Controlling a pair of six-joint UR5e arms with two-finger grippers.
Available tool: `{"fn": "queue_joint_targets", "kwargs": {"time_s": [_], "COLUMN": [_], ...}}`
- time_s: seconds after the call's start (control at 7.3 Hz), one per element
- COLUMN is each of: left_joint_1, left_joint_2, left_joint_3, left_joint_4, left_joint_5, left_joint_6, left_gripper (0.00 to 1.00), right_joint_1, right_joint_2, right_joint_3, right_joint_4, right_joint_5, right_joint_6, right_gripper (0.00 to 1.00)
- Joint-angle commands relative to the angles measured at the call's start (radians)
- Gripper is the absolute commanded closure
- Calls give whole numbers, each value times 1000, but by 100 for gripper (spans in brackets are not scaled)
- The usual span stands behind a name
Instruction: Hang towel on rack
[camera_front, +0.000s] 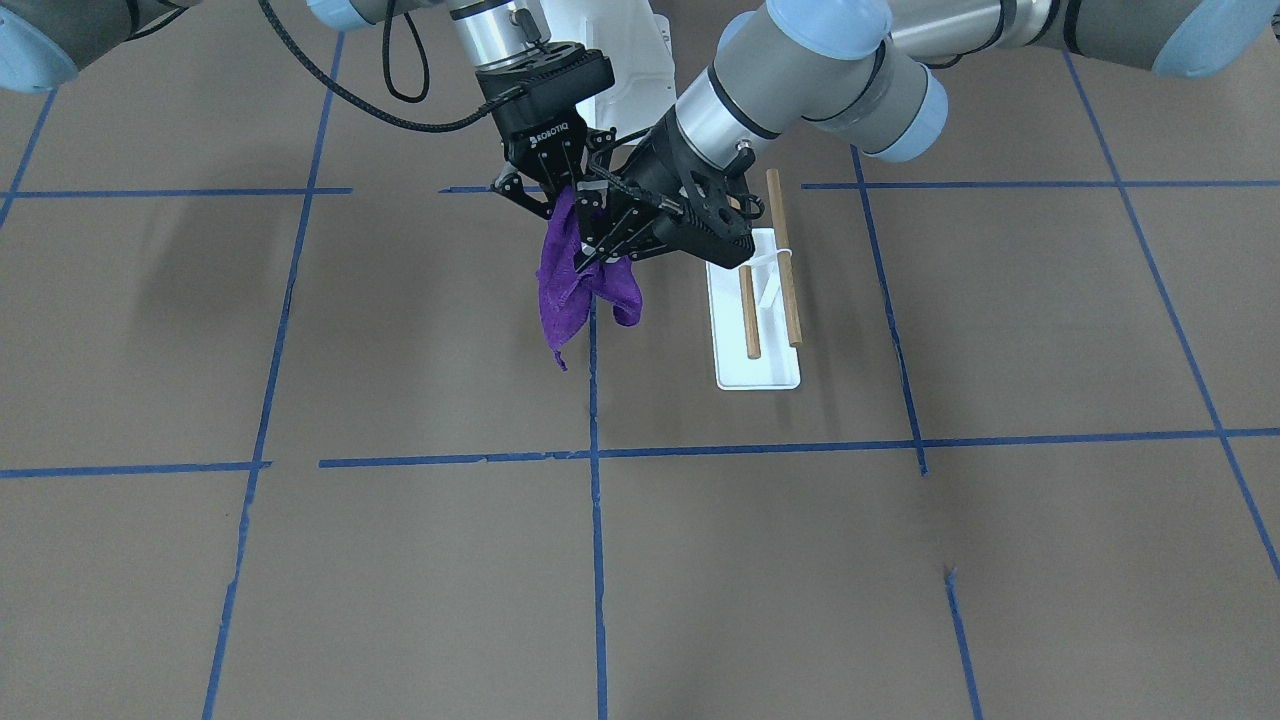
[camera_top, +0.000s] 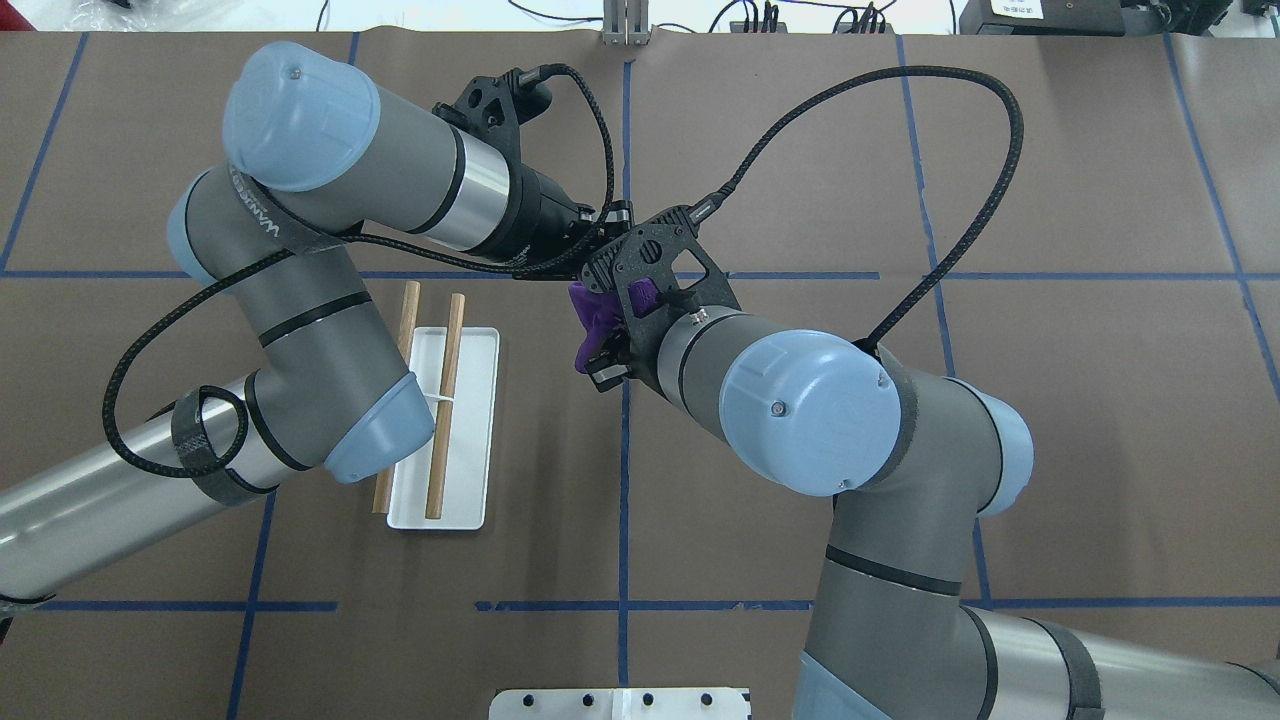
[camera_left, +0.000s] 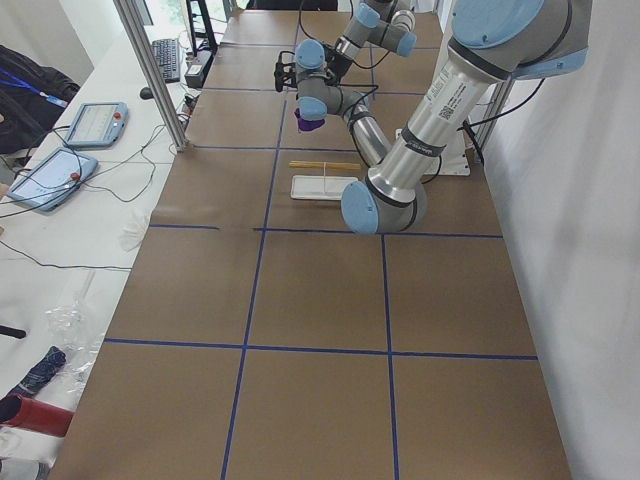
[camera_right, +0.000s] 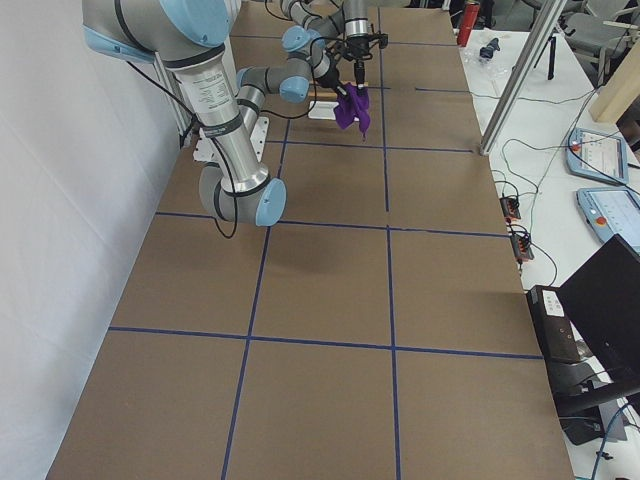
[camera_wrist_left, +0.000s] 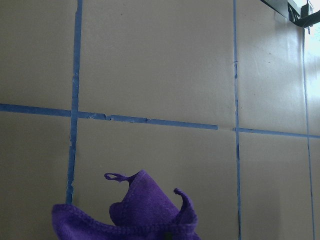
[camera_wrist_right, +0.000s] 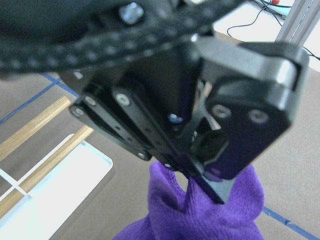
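Both grips on towel (camera_front: 562, 290): right hand (camera_front: 560, 197) pinching top, left hand (camera_front: 596, 250) pinching lower fold, clear of desk (camera_front: 900, 560) beside rack (camera_front: 760, 372), likely to spread it for draping.

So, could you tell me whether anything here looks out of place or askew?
Only the towel: it hangs as a crumpled bunch, pinched between the left gripper and right gripper, off the table beside the rack. The rack stands upright, its dowels bare. Nothing looks spilled or damaged.
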Motion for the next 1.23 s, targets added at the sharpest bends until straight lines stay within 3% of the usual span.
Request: {"fn": "queue_joint_targets", "kwargs": {"time_s": [0.0, 0.27, 0.68, 0.96, 1.1], "left_joint_1": [-1, -1, -11, -16, -15], "left_joint_2": [-1, 1, -1, -1, 2], "left_joint_3": [-2, -3, -23, -49, -59], "left_joint_4": [0, -2, 3, 9, 5], "left_joint_5": [-3, -4, -4, -4, 0], "left_joint_6": [0, 0, -2, -18, -81], "left_gripper": [100, 100, 100, 100, 100], "right_joint_1": [-13, -22, -68, -16, 65], "right_joint_2": [-3, -40, -90, -225, -266], "right_joint_3": [11, 64, 268, 400, 413], "right_joint_4": [0, -18, -269, -296, -296], "right_joint_5": [-5, 1, 9, 108, 206], "right_joint_6": [7, 5, 4, 2, 2], "right_gripper": [1, 0, 0, 0, 0]}}
